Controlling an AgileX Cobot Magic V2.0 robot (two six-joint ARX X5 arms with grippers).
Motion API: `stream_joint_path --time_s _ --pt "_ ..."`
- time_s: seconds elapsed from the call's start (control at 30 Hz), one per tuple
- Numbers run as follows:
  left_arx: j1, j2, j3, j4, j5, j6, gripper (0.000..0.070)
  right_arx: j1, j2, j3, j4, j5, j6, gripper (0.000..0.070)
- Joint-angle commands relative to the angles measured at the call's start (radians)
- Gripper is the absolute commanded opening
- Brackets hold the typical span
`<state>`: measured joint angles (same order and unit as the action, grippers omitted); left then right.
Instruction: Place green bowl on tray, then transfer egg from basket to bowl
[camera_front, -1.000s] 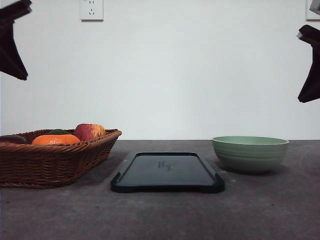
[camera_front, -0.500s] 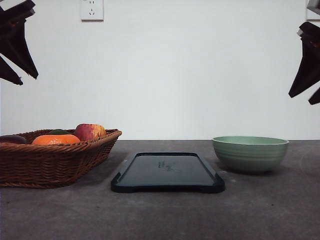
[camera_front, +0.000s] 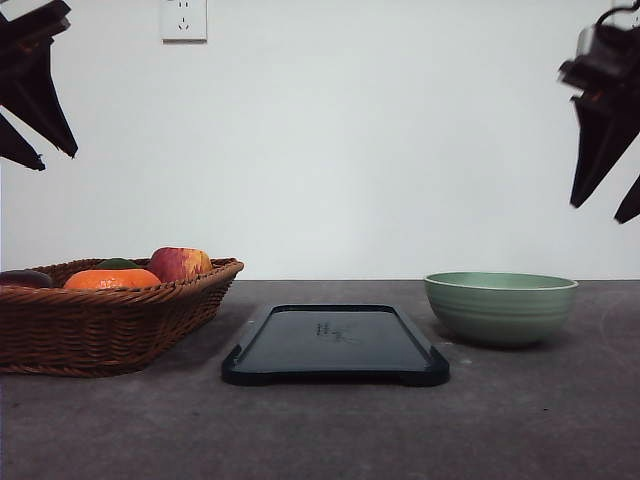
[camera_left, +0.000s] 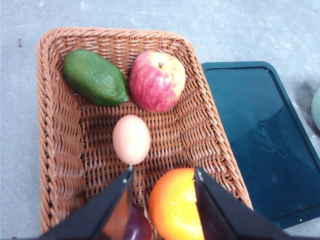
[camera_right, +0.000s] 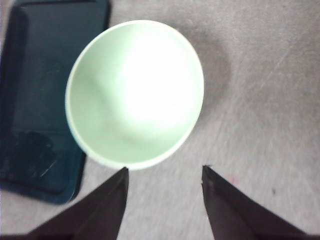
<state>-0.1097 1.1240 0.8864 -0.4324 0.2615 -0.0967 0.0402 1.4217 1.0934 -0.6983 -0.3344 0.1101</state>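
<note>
Front view, change over the last second: both grippers go from jaws together to jaws apart. Left gripper (camera_front: 35, 150) spreads first and then holds its pose high at the 10 o'clock corner of the scene. Right gripper (camera_front: 612, 205), high at 2 o'clock, spreads, then drops lower and shifts inward toward the green bowl (camera_front: 500, 307); it shows motion blur, so I judge it mid-travel.

Nothing on the table has moved. Green bowl sits on the bare table, at 3 o'clock of the tray (camera_front: 335, 345), near it but not on it. Tray is empty. Basket (camera_front: 100, 325) is at 9 o'clock of the tray.

Right wrist view: right gripper (camera_right: 165, 175) with fingers well apart, above the table beside the bowl rim (camera_right: 135, 92); no contact.

Left wrist view: left gripper (camera_left: 164, 175) open above the basket (camera_left: 55, 150). Egg (camera_left: 131, 139) lies loose near the basket's middle, apple (camera_left: 157, 81) and avocado (camera_left: 95, 77) beyond it, orange (camera_left: 175, 205) under the fingers.

Judgement: step one is only starting. Right arm is on approach for the bowl rim; left arm waits pre-opened over the egg. Neither task object is displaced yet.
</note>
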Motion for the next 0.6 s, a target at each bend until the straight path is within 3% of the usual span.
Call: stream_joint_path --time_s 0.0,0.37,0.5,0.57 --pt "-0.002 0.006 0.023 0.007 0.002 0.006 0.0236 0.003 0.053 0.038 0.007 0.009 0.009 0.0289" --pt "-0.002 0.006 0.023 0.008 0.002 0.006 0.0235 0.003 0.257 0.111 0.074 0.047 0.002 0.0287" --pt "-0.002 0.006 0.023 0.008 0.002 0.006 0.0235 0.003 0.299 0.111 0.101 0.047 0.002 0.0251" --pt "-0.002 0.006 0.023 0.008 0.002 0.006 0.0235 0.003 0.317 0.111 0.11 0.047 0.002 0.0192"
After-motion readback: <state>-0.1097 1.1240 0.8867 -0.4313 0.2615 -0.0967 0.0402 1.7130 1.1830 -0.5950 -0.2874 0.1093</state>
